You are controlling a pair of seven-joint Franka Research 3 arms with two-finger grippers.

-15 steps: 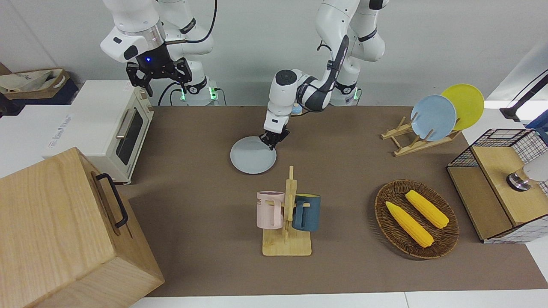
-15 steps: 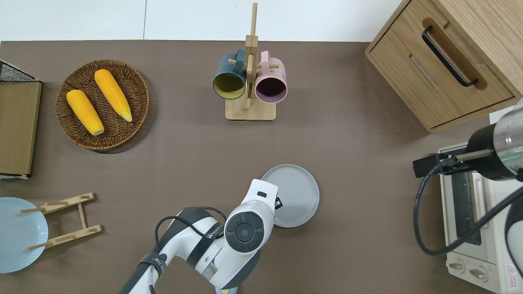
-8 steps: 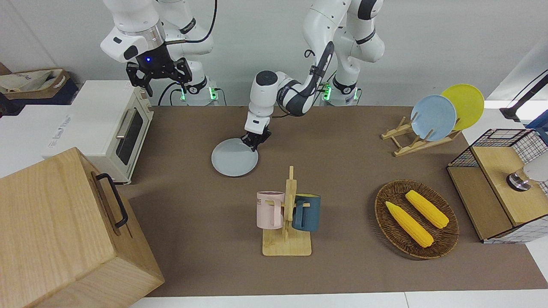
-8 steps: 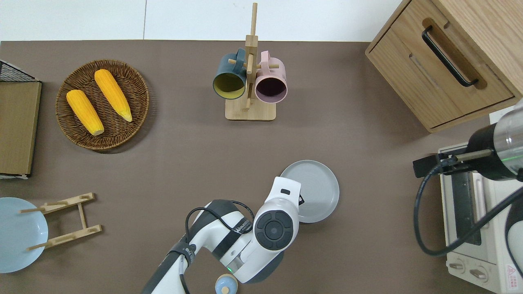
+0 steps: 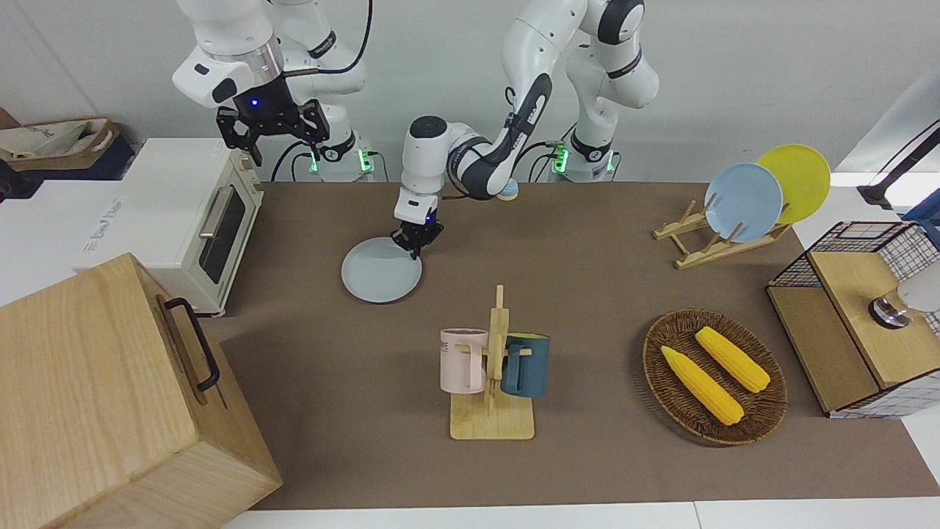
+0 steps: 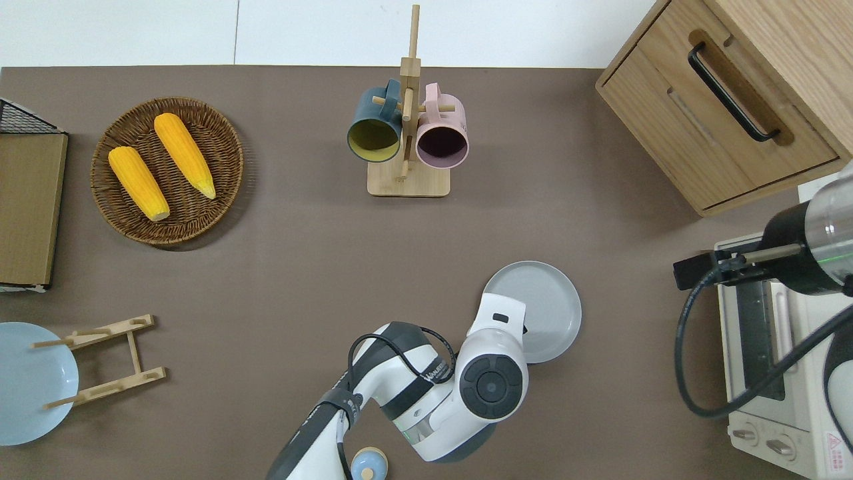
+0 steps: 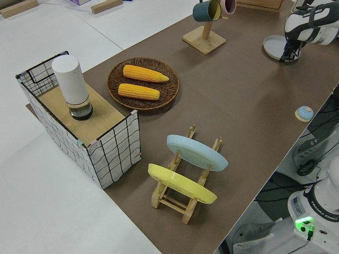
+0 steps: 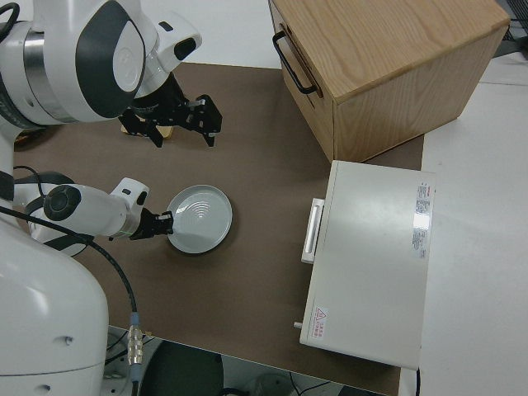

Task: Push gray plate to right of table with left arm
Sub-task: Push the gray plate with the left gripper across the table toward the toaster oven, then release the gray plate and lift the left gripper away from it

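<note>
Currently the right gripper (image 5: 273, 139) is parked, fingers spread. Gray plate (image 5: 381, 270) lies flat on the table (image 5: 587, 294), toward the right arm's end, closer to the robots' edge than to the edge away from them, well apart from the toaster oven (image 5: 192, 220). Left gripper (image 5: 413, 243) is down at the plate's rim on the side toward the left arm's end; its fingers are clenched on the rim. Mug rack (image 5: 493, 367) stands farther from the robots.
</note>
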